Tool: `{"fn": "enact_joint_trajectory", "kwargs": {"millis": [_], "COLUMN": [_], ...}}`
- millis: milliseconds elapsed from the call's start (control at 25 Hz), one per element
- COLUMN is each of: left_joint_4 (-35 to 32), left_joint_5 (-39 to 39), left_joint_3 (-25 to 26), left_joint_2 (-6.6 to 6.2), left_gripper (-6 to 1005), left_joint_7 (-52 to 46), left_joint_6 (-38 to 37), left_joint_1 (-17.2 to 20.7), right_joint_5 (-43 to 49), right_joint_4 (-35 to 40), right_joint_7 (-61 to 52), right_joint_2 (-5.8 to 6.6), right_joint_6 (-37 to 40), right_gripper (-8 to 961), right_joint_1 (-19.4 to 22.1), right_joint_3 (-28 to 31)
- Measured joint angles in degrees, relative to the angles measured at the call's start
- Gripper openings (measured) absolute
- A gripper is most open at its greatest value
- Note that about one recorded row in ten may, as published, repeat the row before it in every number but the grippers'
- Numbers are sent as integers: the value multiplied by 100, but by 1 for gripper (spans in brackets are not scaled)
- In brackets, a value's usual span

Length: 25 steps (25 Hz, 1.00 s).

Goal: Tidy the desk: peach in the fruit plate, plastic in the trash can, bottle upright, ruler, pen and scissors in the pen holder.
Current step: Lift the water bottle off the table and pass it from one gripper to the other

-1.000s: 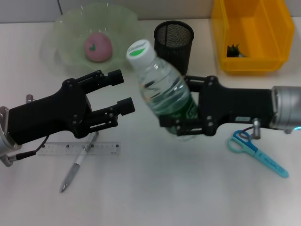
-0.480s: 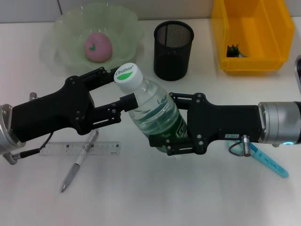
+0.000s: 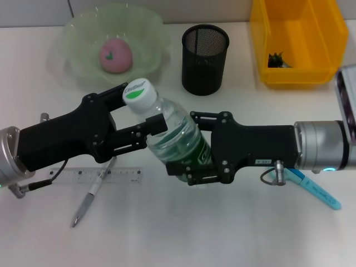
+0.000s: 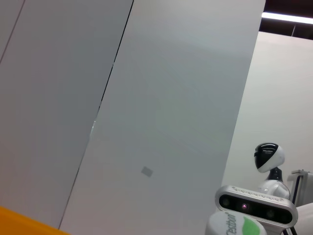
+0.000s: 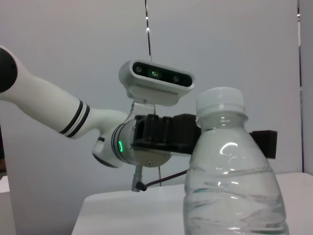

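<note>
Head view: bottle [image 3: 169, 136] is held above mid-counter, clamped low on its body by the right gripper [image 3: 192, 164], fingers closed around the green-label section. Long axis runs tilted, cap [image 3: 138, 93] leaning up and toward the robot's left, base down by the right gripper; the base is held well above the counter [image 3: 183, 233]. Left gripper [image 3: 142, 108] comes in from the left side, fingers spread wide, one either side of the neck just under the cap, with no contact I can confirm. So the neck lies right between the left fingers, and the left arm is the nearer one to the top end while the right owns the bottom end. Judgement: next move turns on that pairing, closing on the neck or tipping the axis to vertical. Right wrist view shows the bottle close up with the left gripper behind it. Peach [image 3: 115, 55] already in the fruit plate [image 3: 147, 25]; ruler [image 3: 83, 176], pen [image 3: 92, 194] and scissors [image 3: 314, 189] lie on the counter, pen holder [image 3: 205, 58] empty as far as visible.
</note>
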<state>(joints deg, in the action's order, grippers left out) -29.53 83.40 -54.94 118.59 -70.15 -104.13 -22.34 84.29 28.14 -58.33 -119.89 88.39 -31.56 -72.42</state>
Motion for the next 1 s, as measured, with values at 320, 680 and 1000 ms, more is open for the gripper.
{"fn": "enact_joint_trajectory", "kwargs": {"millis": [320, 680, 1000], "left_joint_4": [80, 134, 134], "left_joint_5": [0, 16, 11], "left_joint_3": [2, 7, 14], "left_joint_2": [-1, 6, 1], "left_gripper": [757, 753, 539], "left_joint_7": [16, 26, -21], "left_joint_6": [-35, -21, -17], "left_joint_1": [-22, -35, -33], "right_joint_5": [-293, -398, -687], "right_joint_4": [-62, -79, -90], "right_joint_7": [54, 59, 90], "right_joint_2": [1, 0, 1], "right_joint_6": [-164, -188, -229], "right_gripper": [766, 767, 768], "right_joint_1": [-29, -21, -26], "right_joint_3": [-392, -430, -756]}}
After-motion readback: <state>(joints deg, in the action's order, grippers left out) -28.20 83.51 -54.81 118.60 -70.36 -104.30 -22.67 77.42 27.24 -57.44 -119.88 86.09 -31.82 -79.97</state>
